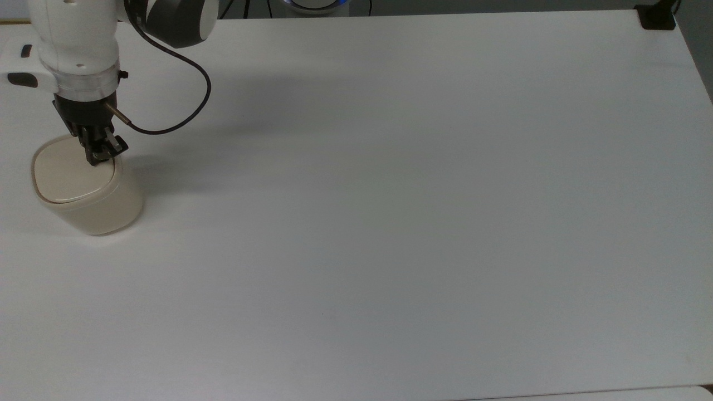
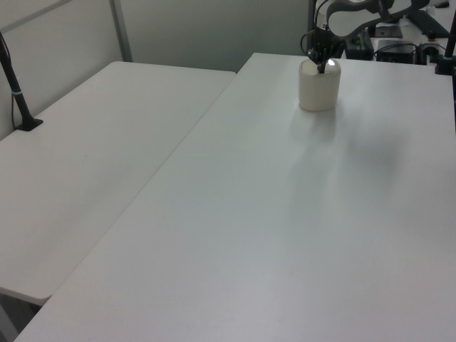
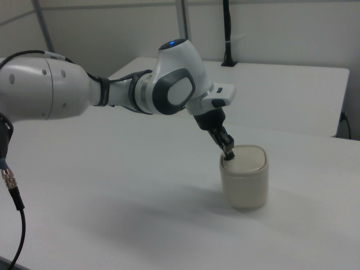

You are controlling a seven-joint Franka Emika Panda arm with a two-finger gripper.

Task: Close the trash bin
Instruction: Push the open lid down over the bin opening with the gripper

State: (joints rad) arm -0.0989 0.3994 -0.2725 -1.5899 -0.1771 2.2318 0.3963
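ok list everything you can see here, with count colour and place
bin: one, cream-beige, upright on the table near the top view's left edge, lid down flat on the rim
table: one, white, under the bin
second table: one, white, beside the first at the left view's left
black post: one, standing on the second table's far left edge in the left view
cable: one, black, looping from the wrist above the table
arm: one, white and grey, reaching in from the right view's left
gripper: one, black, tips on the lid near its edge at the top view's right
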